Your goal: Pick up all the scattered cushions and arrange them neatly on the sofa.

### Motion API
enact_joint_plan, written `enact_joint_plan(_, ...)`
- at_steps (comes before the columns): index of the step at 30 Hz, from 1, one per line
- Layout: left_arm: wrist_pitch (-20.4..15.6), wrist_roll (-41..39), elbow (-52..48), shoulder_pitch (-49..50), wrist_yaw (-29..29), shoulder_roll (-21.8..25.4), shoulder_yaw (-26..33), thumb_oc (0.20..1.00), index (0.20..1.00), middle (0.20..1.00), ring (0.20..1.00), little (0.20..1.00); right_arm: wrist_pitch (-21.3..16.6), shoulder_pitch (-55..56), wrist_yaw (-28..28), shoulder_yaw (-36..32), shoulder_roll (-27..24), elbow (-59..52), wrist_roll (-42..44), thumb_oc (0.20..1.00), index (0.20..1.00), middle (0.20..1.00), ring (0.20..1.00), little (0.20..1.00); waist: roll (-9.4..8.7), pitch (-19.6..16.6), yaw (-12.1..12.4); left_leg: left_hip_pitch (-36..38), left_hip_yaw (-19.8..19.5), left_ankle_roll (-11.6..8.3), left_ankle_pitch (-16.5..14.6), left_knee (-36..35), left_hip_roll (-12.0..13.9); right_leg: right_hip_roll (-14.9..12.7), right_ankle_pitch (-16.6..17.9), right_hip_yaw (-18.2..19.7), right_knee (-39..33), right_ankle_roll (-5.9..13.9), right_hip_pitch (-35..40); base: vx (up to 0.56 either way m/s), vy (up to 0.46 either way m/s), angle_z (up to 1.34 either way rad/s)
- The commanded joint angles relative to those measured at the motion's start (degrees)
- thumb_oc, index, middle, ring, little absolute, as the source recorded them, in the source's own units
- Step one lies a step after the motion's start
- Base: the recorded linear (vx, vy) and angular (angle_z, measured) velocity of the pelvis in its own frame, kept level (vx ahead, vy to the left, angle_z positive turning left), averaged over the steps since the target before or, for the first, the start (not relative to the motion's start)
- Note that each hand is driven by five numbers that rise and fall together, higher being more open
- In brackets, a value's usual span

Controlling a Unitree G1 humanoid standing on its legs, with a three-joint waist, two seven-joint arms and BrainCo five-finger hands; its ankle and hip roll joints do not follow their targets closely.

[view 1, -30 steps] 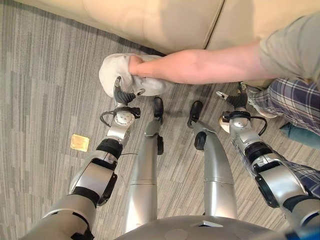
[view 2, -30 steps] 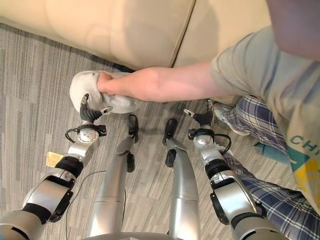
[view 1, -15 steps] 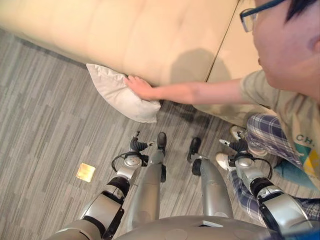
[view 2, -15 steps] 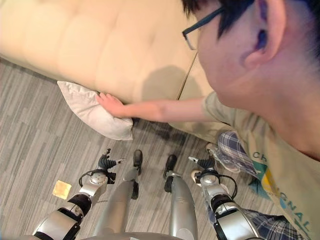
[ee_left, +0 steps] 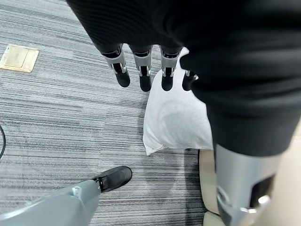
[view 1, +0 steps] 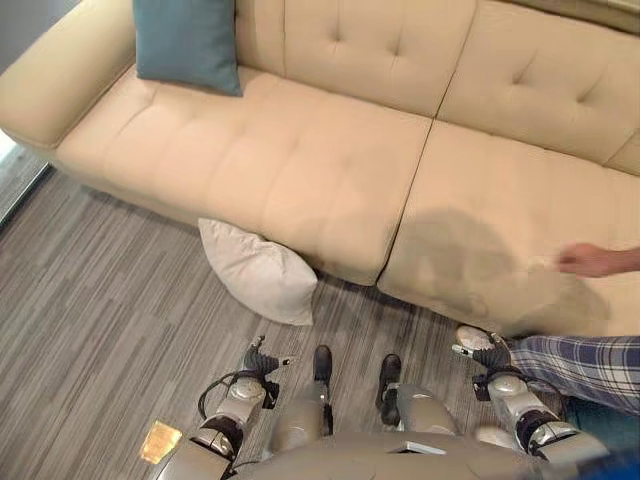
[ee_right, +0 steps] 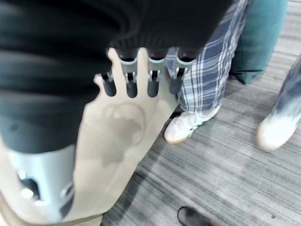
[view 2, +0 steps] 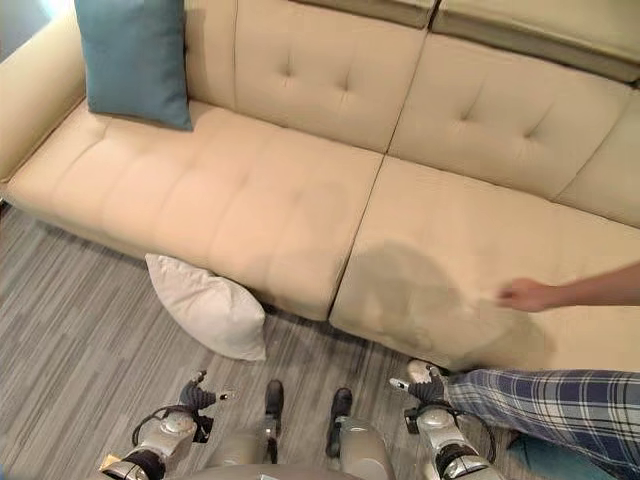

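The white cushion (view 1: pixel 258 271) leans on the sofa (view 1: pixel 330 170) front, just set there by a person. Left hand (ee_left: pixel 141 70) and right hand (ee_right: pixel 141 77) hang with relaxed, empty fingers; the left should grasp its upper edge.

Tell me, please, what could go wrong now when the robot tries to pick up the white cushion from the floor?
The white cushion leans against the sofa front, so an open left hand may push it flat or under instead of grasping it. A person's hand hovers above the seat and their leg stands beside the right hand, so a swing could hit them.
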Motion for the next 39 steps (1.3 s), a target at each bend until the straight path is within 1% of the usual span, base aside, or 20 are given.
enact_joint_plan(1,-0.5,1.7,3.2,-4.2,-0.9,0.2,2.4,1.000,1.000,1.000,1.000,1.000,-0.3,-2.5,0.8,-0.3,0.4,0.2,-2.5,1.000,1.000,1.000,1.000,1.000,-2.42,3.3,0.0,0.4,-0.6,-3.52,-2.9,-0.2,-0.9,-1.6,8.6,3.5,-11.0,6.47,2.8,0.08,-0.028,-0.05)
enact_joint_plan(4,-0.2,2.5,4.1,-2.5,-1.8,0.3,3.1,1.000,1.000,1.000,1.000,1.000,-0.3,-1.2,1.3,-0.6,0.5,0.9,-3.2,1.000,1.000,1.000,1.000,1.000,-2.31,2.7,0.1,2.8,-0.7,-3.43,-3.6,-0.4,-0.6,-1.1,7.7,3.9,-11.5,6.20,5.7,0.05,-0.018,-0.02)
enact_joint_plan(9,-0.3,3.2,3.7,-0.9,-2.6,0.5,3.6,1.000,1.000,1.000,1.000,1.000,-0.6,0.0,1.8,-1.5,-0.2,1.4,-3.4,1.000,1.000,1.000,1.000,1.000,-2.99,3.8,-0.1,1.3,-0.8,-3.53,-7.7,9.2,-1.2,-0.8,6.7,4.9,-12.0,5.31,8.6,-0.03,-0.008,0.26)
enact_joint_plan(11,-0.6,2.7,4.8,-0.5,-3.0,0.1,4.4,1.000,1.000,1.000,1.000,1.000,-0.5,-0.4,1.8,-1.2,-0.7,2.3,-4.0,1.000,1.000,1.000,1.000,1.000,-3.42,4.5,0.5,0.1,-3.5,-4.10,-9.0,13.2,-1.6,-1.2,6.8,5.7,-12.0,5.19,9.6,-0.01,0.149,0.15)
enact_joint_plan(13,-0.6,2.4,6.0,0.1,-3.2,0.1,5.0,1.000,1.000,1.000,1.000,1.000,0.2,-0.6,2.1,-1.3,-1.7,3.4,-5.3,1.000,1.000,1.000,1.000,1.000,-3.31,3.8,0.9,-0.5,-3.8,-4.54,-7.3,11.1,2.2,-2.9,7.0,5.9,-11.8,6.06,9.5,0.05,0.329,-0.17)
enact_joint_plan(16,-0.3,3.5,6.7,0.3,-3.3,0.1,5.0,1.000,1.000,1.000,1.000,1.000,0.6,-0.5,2.6,-2.0,-2.0,3.8,-6.0,1.000,1.000,1.000,1.000,1.000,-2.47,2.6,0.9,1.7,-3.7,-4.42,-7.0,7.3,3.4,-3.2,6.9,6.0,-11.5,6.56,9.7,0.05,0.215,-0.04)
enact_joint_plan(18,-0.2,4.6,6.5,0.2,-3.4,0.3,4.8,1.000,1.000,1.000,1.000,1.000,1.2,-0.3,2.7,-2.9,-1.9,4.5,-6.7,1.000,1.000,1.000,1.000,1.000,-2.26,2.6,0.2,2.5,-3.9,-4.06,-6.8,6.8,1.7,-5.5,8.1,6.1,-9.9,7.49,8.6,0.04,0.417,-0.13)
enact_joint_plan(19,-0.2,4.4,6.1,-0.1,-3.6,0.7,5.0,1.000,1.000,1.000,1.000,1.000,1.5,-0.1,3.0,-2.9,-1.3,4.6,-6.8,1.000,1.000,1.000,1.000,1.000,-2.45,2.9,0.3,3.5,-3.6,-3.05,-7.1,6.0,0.3,-6.6,8.6,7.1,-8.9,8.01,7.9,0.02,0.375,0.00)
enact_joint_plan(23,-0.4,4.2,5.8,-0.6,-3.8,1.8,5.7,1.000,1.000,1.000,1.000,1.000,2.2,-0.4,3.1,-2.8,-0.7,4.5,-7.4,1.000,1.000,1.000,1.000,1.000,-2.25,3.9,0.8,4.8,-2.5,-1.21,-7.2,4.5,-1.1,-8.6,9.3,8.0,-3.7,8.53,4.5,-0.03,0.265,-0.30)
enact_joint_plan(26,-0.5,5.1,5.8,-0.7,-3.7,2.9,5.1,1.000,1.000,1.000,1.000,1.000,1.9,-0.4,3.2,-2.0,-0.7,4.9,-7.1,1.000,1.000,1.000,1.000,1.000,-1.93,4.0,0.3,5.6,-2.8,-0.32,-6.0,3.1,-1.7,-4.3,7.5,10.7,-0.1,6.84,2.9,0.01,0.182,-0.29)
enact_joint_plan(27,-0.3,5.5,6.1,-0.3,-4.0,3.3,5.5,1.000,1.000,1.000,1.000,1.000,1.6,-0.1,3.4,-1.4,-0.8,5.0,-6.9,1.000,1.000,1.000,1.000,1.000,-1.99,3.3,0.4,6.3,-2.4,0.06,-5.7,1.9,-2.3,-1.1,5.6,10.1,0.1,5.95,3.5,0.06,0.148,-0.01)
enact_joint_plan(28,-0.2,5.4,6.4,-0.2,-4.1,3.3,5.8,1.000,1.000,1.000,1.000,1.000,1.5,-0.1,3.4,-1.0,-0.6,5.1,-7.0,1.000,1.000,1.000,1.000,1.000,-2.07,3.1,0.7,6.6,-1.9,0.04,-5.6,1.4,-2.4,-0.1,4.7,8.5,0.0,5.42,4.0,0.07,0.119,-0.17)
enact_joint_plan(29,-0.3,5.1,6.8,0.3,-4.4,3.1,6.2,1.000,1.000,1.000,1.000,1.000,1.4,-0.1,3.4,-0.6,-0.4,5.3,-7.3,1.000,1.000,1.000,1.000,1.000,-2.38,2.6,1.3,7.1,-1.0,-0.10,-5.7,0.9,-2.9,1.3,3.5,4.7,-1.3,4.77,5.3,0.06,0.030,-0.35)
enact_joint_plan(30,-0.2,5.2,6.9,0.5,-4.6,3.2,6.4,1.000,1.000,1.000,1.000,1.000,1.5,0.1,3.5,-0.6,-0.6,5.6,-7.5,1.000,1.000,1.000,1.000,1.000,-2.54,2.5,1.3,7.3,-0.6,-0.11,-6.0,1.0,-3.2,1.8,3.0,3.9,-2.1,4.60,6.0,0.07,-0.001,-0.49)
enact_joint_plan(31,-0.1,5.3,6.9,0.3,-4.9,3.2,6.4,1.000,1.000,1.000,1.000,1.000,1.4,0.2,3.5,-1.1,-0.8,5.6,-7.3,1.000,1.000,1.000,1.000,1.000,-2.67,2.5,1.3,7.1,-0.7,-0.13,-6.2,1.6,-3.5,1.7,3.0,4.3,-3.3,4.72,6.9,0.09,-0.045,-0.34)
enact_joint_plan(32,-0.4,5.6,7.4,0.3,-4.6,3.0,5.8,1.000,1.000,1.000,1.000,1.000,1.1,0.7,3.6,-1.6,-0.8,5.5,-6.2,1.000,1.000,1.000,1.000,1.000,-2.71,2.3,0.3,6.9,-1.1,-0.56,-6.6,2.5,-4.0,3.7,2.4,7.7,-3.8,4.16,7.1,0.09,-0.038,0.03)
enact_joint_plan(35,-0.5,5.7,6.7,0.1,-5.4,2.1,5.4,1.000,1.000,1.000,1.000,1.000,1.0,1.2,3.6,-2.7,-1.2,5.4,-5.0,1.000,1.000,1.000,1.000,1.000,-3.53,3.1,-0.1,4.0,0.3,-2.10,-9.1,11.1,-5.0,2.5,4.1,8.2,-7.0,4.05,9.7,0.08,-0.022,0.71)
enact_joint_plan(36,-0.5,5.7,6.7,0.1,-5.4,2.1,5.4,1.000,1.000,1.000,1.000,1.000,1.0,1.2,3.6,-2.7,-1.2,5.4,-5.0,1.000,1.000,1.000,1.000,1.000,-3.49,3.1,-0.2,3.9,0.3,-2.11,-9.2,11.4,-5.0,2.6,4.1,8.2,-7.0,4.05,9.7,0.02,0.025,0.42)
enact_joint_plan(37,-0.4,5.0,6.2,0.1,-5.5,1.5,5.2,1.000,1.000,1.000,1.000,1.000,1.3,0.8,3.6,-2.5,-1.4,5.5,-4.9,1.000,1.000,1.000,1.000,1.000,-3.83,3.8,0.2,1.0,0.0,-2.71,-10.0,16.3,-4.7,1.5,4.4,8.2,-7.6,3.88,10.1,0.05,0.090,0.13)
enact_joint_plan(39,0.0,5.1,6.4,0.3,-5.6,1.1,4.7,1.000,1.000,1.000,1.000,1.000,1.2,0.8,3.6,-1.9,-1.6,5.4,-5.5,1.000,1.000,1.000,1.000,1.000,-3.98,3.1,0.6,0.2,-0.2,-2.37,-9.8,14.9,-1.5,0.8,4.3,8.6,-8.6,4.23,11.0,0.10,0.115,-0.06)
